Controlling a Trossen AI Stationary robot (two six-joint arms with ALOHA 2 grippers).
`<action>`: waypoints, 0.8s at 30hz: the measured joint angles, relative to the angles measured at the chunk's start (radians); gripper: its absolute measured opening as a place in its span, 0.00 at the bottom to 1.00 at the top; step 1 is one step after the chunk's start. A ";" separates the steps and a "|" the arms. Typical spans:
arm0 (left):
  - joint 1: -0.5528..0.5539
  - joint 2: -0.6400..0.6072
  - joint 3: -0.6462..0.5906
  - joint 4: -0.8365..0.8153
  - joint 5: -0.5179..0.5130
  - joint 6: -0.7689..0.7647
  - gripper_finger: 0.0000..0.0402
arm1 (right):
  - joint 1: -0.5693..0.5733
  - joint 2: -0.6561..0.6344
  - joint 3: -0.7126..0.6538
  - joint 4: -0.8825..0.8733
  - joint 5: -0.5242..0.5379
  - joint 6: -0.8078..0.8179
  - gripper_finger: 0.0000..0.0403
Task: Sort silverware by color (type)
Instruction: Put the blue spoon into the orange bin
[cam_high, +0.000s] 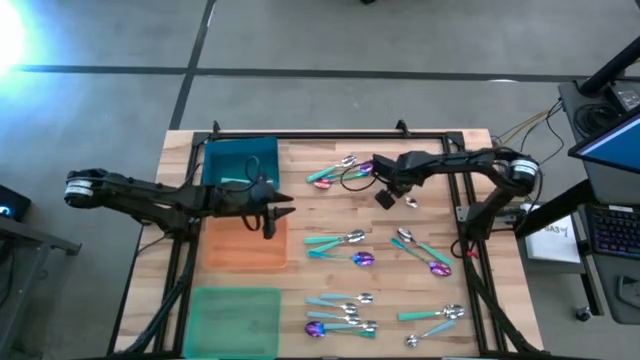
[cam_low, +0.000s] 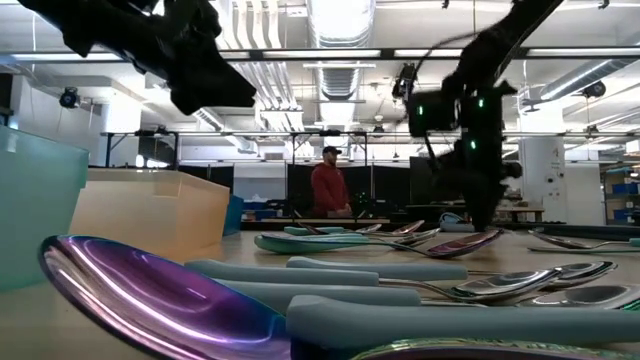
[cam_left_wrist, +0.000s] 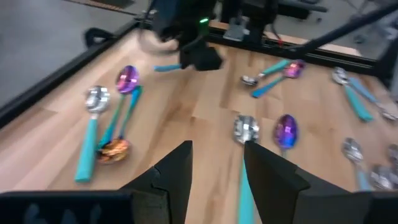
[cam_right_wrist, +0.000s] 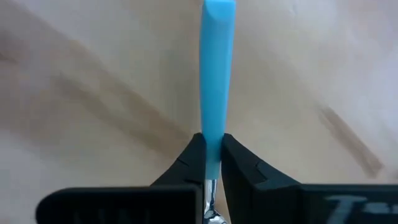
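Pinched between the dark fingers (cam_right_wrist: 194, 163) of the right gripper (cam_right_wrist: 212, 152), a pale-blue spoon handle (cam_right_wrist: 217, 68) stands out over the wooden table (cam_right_wrist: 93, 74), the fingers pressed tight on either side of it; from overhead the same right gripper (cam_high: 385, 194) hangs above the table's far middle, just beside a cluster of spoons (cam_high: 338, 172) with teal handles and one purple-pink head. Across the table the left gripper (cam_high: 277, 213) reaches in over the inner edge of the orange bin (cam_high: 240, 250), its two fingers (cam_left_wrist: 175, 171) spread apart with nothing between them, pointing toward the scattered silverware. Beyond it, a silver spoon (cam_left_wrist: 246, 129) and a purple-headed spoon (cam_left_wrist: 286, 130) lie side by side on the wood, with a teal-handled silver spoon (cam_left_wrist: 90, 127) and another purple spoon (cam_left_wrist: 127, 81) to one side. More silverware lies in loose groups at the table's middle (cam_high: 340, 243), its right side (cam_high: 425, 253) and its near edge (cam_high: 345, 315). A blue bin (cam_high: 240, 160) lies at the far left and a green bin (cam_high: 235, 315) at the near left. At table height a large purple spoon head (cam_low: 150, 290) fills the foreground, and a person (cam_low: 328, 190) stands in the room behind
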 joint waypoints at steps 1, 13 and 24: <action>0.000 0.000 -0.001 0.000 -0.021 0.000 0.32 | 0.000 -0.024 0.001 0.008 -0.019 -0.005 0.04; 0.000 0.201 -0.276 0.820 -0.114 0.038 0.32 | 0.110 -0.232 0.001 0.388 -0.192 -0.043 0.04; -0.002 0.553 -0.245 1.274 -0.031 -0.146 0.37 | 0.348 -0.198 0.001 0.764 -0.211 -0.061 0.04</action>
